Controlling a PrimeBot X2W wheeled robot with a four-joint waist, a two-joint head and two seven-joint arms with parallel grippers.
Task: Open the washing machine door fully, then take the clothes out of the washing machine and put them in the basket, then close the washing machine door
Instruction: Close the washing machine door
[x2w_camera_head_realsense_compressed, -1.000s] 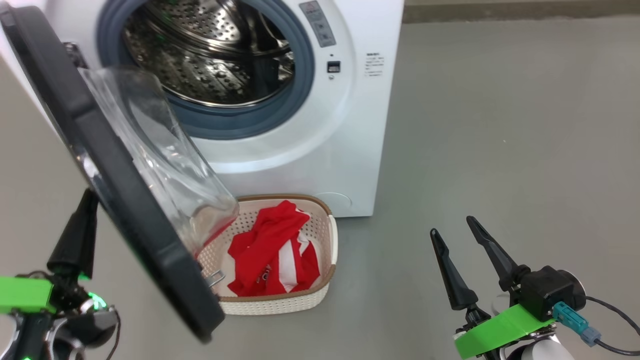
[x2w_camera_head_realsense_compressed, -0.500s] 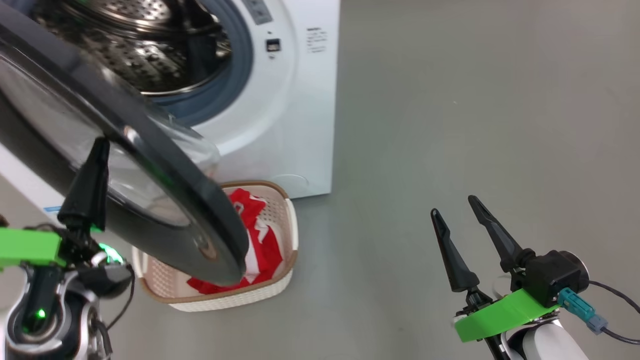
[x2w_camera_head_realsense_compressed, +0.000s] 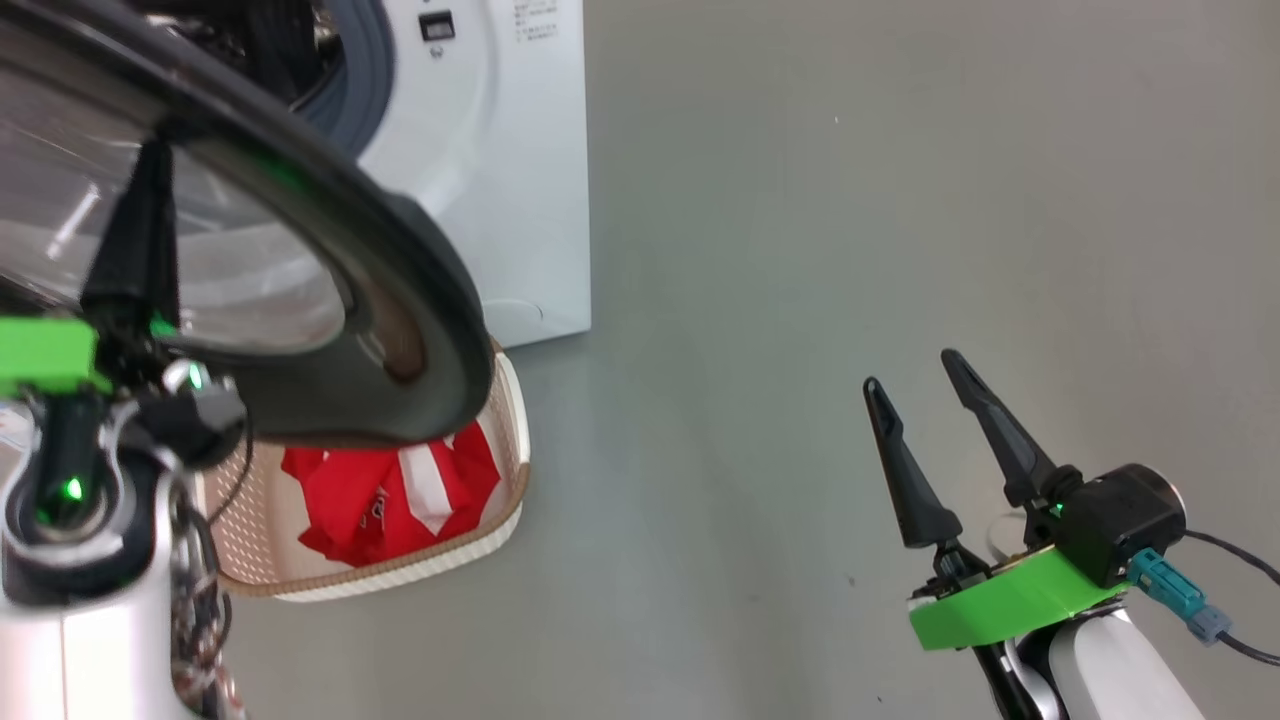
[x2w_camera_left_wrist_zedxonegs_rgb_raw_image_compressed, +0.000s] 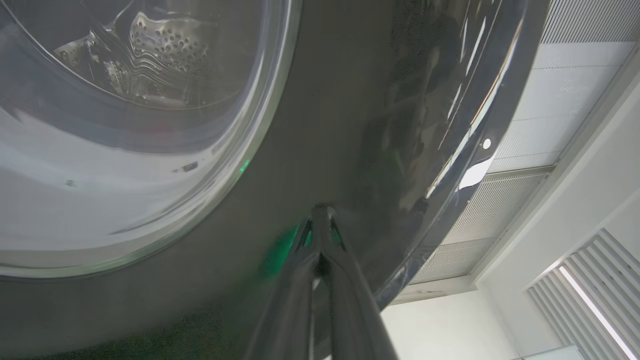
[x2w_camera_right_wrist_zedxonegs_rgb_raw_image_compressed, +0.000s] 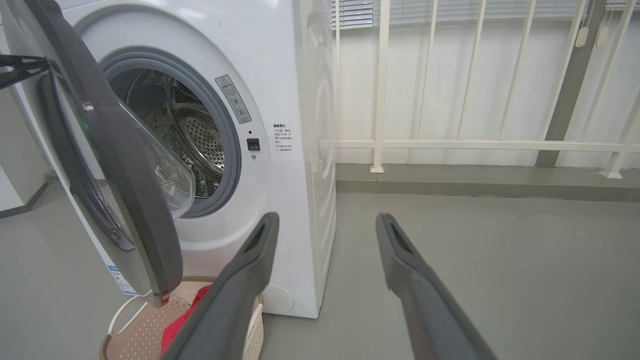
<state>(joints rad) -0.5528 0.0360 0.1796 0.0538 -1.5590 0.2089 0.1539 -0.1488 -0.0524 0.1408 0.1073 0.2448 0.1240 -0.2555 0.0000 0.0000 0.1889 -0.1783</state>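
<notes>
Glossy black plastic rings the washing machine door (x2w_camera_head_realsense_compressed: 400, 260), a wide round rim around a bulging clear glass bowl (x2w_camera_right_wrist_zedxonegs_rgb_raw_image_compressed: 170, 175) that swells from its inner side. The door stands part-way open, swung out from the boxy white washing machine (x2w_camera_right_wrist_zedxonegs_rgb_raw_image_compressed: 285, 75). The machine's mouth shows a grey rubber ring (x2w_camera_right_wrist_zedxonegs_rgb_raw_image_compressed: 232, 150) and a perforated steel drum (x2w_camera_right_wrist_zedxonegs_rgb_raw_image_compressed: 195, 145), dimpled and shiny.

The left gripper (x2w_camera_left_wrist_zedxonegs_rgb_raw_image_compressed: 322, 212) has its two dark tapered fingers drawn tight together with nothing between them. Their joined tip meets the outer face of the door's black rim, beside the glass. The right gripper (x2w_camera_head_realsense_compressed: 909, 370) hangs over bare floor, well apart from the machine, its fingers spread wide and empty. A bright green bracket (x2w_camera_head_realsense_compressed: 1000, 605) sits at its wrist.

At the foot of the machine sits the basket (x2w_camera_head_realsense_compressed: 505, 420), cream plastic with pierced sides and a brown woven-look rim. The clothes (x2w_camera_head_realsense_compressed: 340, 490) lie crumpled inside it, soft red fabric with white panels. In the head view the door's lower edge overlaps the basket's far side.

The floor (x2w_camera_head_realsense_compressed: 800, 200) is smooth, matt grey. Beyond the machine's side, a white railing (x2w_camera_right_wrist_zedxonegs_rgb_raw_image_compressed: 450, 145) of slim upright bars stands on a low grey kerb before a pale wall. Overhead, the ceiling (x2w_camera_left_wrist_zedxonegs_rgb_raw_image_compressed: 525, 125) is pale slatted panelling.
</notes>
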